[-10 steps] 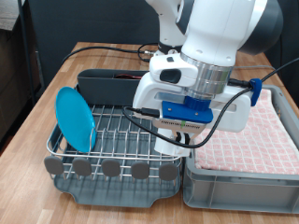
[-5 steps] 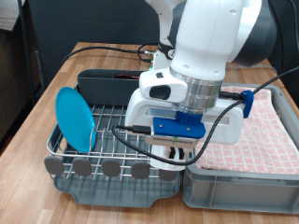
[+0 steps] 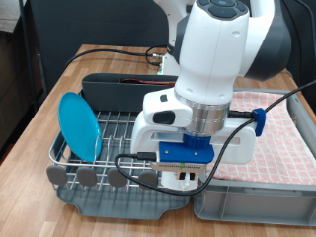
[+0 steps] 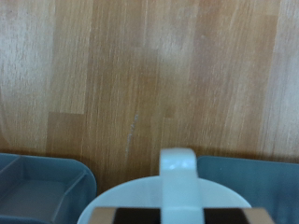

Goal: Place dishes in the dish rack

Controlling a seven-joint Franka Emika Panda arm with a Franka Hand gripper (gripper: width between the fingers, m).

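A: Item nearest the camera?
B: Dish rack (image 3: pixel 109 148), silver wire grid in a dark grey tray, round tabs along the near edge, left of a grey bin (image 3: pixel 252 193) lined with pink checked cloth.

A: Contents?
B: Round bright-blue plate (image 3: pixel 79 123), on edge at the rack's left.

A: Mug?
B: White mug (image 4: pixel 177 187), handle showing, in the wrist view over wood-grain table (image 4: pixel 149 75).

A: Gripper?
B: In view at the end of the arm, low over the rack's right; its fingers are nearly closed, on the mug's handle. No legible writing.
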